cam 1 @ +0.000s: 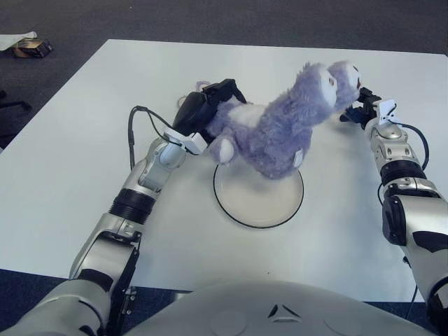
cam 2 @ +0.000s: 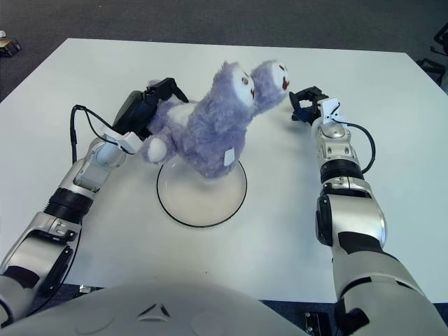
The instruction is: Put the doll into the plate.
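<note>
Doll, purple plush, was held tilted above the far half of the plate on the white counter; left robot hand gripped its head end; right robot hand was beside the doll's feet, finger state indeterminable.

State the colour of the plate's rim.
The plate is white with a thin dark rim, clearest in the left eye view; the left hand holds the doll over it.

doll: shaggy purple plush, matt
plate: smooth glossy cream glaze, thin dark rim
table: smooth matt white top
left hand: matt black plastic
right hand: black plastic, glossy silver forearm shell
</note>
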Action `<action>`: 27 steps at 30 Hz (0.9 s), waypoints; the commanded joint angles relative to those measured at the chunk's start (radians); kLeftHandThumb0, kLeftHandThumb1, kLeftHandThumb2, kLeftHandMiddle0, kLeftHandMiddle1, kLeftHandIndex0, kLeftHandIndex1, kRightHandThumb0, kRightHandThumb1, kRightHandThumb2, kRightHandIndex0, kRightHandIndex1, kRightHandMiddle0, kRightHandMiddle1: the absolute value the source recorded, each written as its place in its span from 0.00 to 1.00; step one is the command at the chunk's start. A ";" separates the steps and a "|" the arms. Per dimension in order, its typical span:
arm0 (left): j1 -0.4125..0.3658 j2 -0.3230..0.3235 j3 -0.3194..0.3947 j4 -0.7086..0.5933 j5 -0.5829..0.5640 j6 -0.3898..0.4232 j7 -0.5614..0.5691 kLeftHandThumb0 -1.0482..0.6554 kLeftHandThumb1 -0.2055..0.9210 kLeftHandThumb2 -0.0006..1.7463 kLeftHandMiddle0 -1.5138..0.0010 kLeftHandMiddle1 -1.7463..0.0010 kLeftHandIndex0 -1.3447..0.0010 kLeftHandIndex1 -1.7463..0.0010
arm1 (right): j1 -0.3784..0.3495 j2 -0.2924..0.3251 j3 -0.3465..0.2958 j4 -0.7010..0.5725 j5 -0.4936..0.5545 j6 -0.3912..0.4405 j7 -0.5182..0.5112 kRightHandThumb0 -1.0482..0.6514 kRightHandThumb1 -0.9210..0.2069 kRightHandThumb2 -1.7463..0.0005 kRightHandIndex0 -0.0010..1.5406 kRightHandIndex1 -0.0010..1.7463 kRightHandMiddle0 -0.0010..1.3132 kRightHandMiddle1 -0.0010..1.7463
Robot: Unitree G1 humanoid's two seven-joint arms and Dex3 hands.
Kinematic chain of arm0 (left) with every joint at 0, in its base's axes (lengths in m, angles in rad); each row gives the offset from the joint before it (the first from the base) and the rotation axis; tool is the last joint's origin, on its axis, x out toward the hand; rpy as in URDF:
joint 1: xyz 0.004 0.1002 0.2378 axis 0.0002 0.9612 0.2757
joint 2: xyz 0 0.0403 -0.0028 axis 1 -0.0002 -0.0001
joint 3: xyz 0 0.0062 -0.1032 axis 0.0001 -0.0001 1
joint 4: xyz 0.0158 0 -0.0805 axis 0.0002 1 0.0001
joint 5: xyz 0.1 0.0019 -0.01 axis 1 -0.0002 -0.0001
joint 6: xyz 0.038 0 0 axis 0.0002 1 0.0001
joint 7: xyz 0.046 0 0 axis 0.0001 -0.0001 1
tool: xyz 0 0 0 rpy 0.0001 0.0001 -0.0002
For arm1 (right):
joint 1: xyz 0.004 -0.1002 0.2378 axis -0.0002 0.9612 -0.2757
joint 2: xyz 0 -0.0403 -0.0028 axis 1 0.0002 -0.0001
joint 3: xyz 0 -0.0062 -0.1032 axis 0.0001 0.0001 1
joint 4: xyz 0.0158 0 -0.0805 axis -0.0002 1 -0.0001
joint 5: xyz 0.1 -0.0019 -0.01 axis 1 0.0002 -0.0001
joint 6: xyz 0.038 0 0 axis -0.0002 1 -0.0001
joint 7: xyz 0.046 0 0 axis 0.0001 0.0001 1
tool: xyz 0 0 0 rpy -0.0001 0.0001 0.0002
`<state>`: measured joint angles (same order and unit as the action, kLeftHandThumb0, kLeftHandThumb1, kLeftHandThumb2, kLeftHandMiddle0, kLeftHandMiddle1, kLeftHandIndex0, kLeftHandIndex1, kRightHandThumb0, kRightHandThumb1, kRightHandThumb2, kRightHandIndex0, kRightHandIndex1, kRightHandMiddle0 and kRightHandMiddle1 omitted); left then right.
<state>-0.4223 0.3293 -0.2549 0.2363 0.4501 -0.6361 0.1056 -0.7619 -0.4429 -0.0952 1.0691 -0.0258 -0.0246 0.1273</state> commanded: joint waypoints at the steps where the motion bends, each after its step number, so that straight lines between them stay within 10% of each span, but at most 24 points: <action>1: 0.001 0.012 0.012 0.002 0.017 -0.039 0.005 0.61 0.08 1.00 0.35 0.09 0.47 0.00 | 0.072 0.047 0.027 0.066 -0.017 0.050 0.032 0.41 0.00 0.69 0.27 0.86 0.14 1.00; 27: 0.004 0.014 -0.003 0.073 0.066 -0.208 -0.009 0.61 0.12 0.99 0.39 0.04 0.50 0.00 | 0.042 0.073 0.025 0.086 -0.005 0.063 0.048 0.41 0.00 0.70 0.24 0.87 0.14 1.00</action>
<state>-0.4223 0.3333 -0.2554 0.3136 0.5241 -0.8297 0.1138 -0.7955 -0.4112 -0.0903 1.0924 -0.0204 -0.0247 0.1446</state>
